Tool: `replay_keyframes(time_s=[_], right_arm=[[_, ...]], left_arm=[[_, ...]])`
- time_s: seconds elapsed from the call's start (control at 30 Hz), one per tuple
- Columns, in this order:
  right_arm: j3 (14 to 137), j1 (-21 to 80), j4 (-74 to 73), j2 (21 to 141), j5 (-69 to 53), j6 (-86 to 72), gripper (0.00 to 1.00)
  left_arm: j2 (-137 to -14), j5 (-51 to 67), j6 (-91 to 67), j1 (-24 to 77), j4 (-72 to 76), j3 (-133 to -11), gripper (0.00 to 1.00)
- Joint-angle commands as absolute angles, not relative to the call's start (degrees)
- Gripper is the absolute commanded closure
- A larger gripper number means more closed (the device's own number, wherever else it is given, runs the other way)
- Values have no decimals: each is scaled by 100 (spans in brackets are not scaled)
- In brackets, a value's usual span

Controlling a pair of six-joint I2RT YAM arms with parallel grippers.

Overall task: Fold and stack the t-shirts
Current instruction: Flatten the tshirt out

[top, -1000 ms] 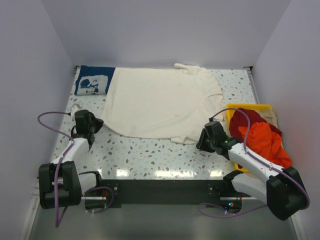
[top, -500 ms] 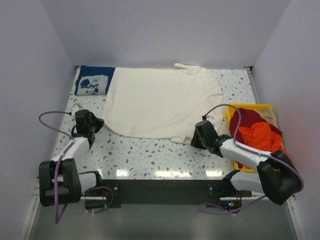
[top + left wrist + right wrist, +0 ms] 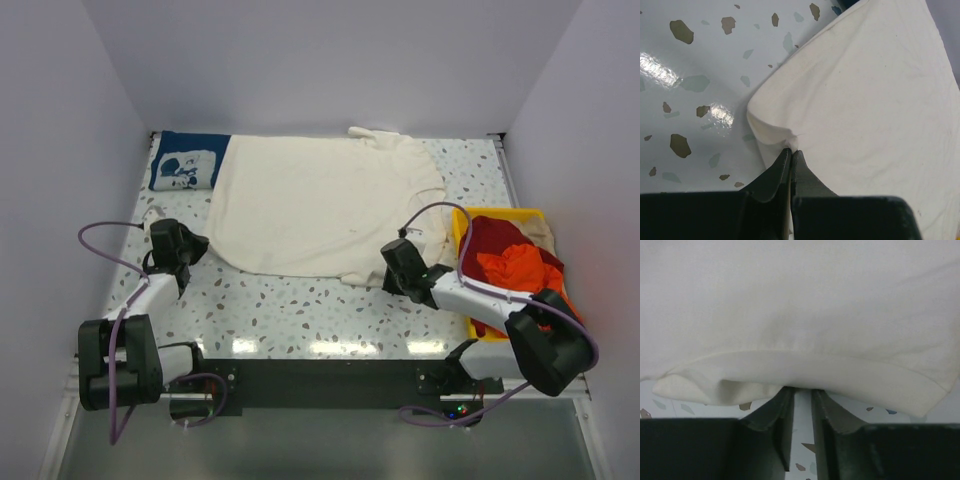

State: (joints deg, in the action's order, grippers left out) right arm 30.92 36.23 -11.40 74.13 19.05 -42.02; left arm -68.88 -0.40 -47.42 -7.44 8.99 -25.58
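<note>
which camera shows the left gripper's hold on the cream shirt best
The left wrist view: close up, the left gripper is shut on the cream shirt at its corner. The top view shows it small; the right wrist view shows only the shirt's other corner.

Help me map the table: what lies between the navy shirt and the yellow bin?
The spread-out cream t-shirt covers nearly that whole stretch, as the top view shows.

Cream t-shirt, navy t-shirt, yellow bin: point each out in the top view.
cream t-shirt [image 3: 320,210], top external view, centre of its spread body.
navy t-shirt [image 3: 185,166], top external view, its white print.
yellow bin [image 3: 500,212], top external view, bare far rim.
</note>
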Motion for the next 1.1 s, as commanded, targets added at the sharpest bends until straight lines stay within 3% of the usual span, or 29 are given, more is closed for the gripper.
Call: replay_keyframes(time_s=[0.0,0.03,0.13,0.43,0.47,0.53,0.73,0.97,1.07], right_arm=[[3436,3735,-1344,7515,2312,-4184,80],[3480,3735,-1449,7462,2303,-4192,92],[3603,3744,-1941,7191,2137,-4175,100],[3815,3753,-3392,6030,1557,-3938,100],[3788,3744,-3340,5986,1486,-3885,99],[3727,3762,-2947,6073,1311,-3632,88],[3744,3911,-1559,6881,984,-3051,75],[3744,4192,-1002,7479,1371,-2514,64],[3727,4297,-932,7550,1511,-2391,54]], left_arm=[[-6891,-26,-4711,-721,1195,-2566,100],[-6899,-26,-4702,-721,1187,-2566,100],[-6856,97,-4693,-721,1152,-2575,100],[-6794,97,-4702,-721,1160,-2531,100],[-6794,97,-4711,-729,1178,-2523,100],[-6803,123,-4728,-721,1239,-2514,100],[-6873,229,-4720,-721,1266,-2558,100],[-6908,281,-4720,-721,1283,-2549,100],[-6908,307,-4720,-721,1301,-2558,100]])
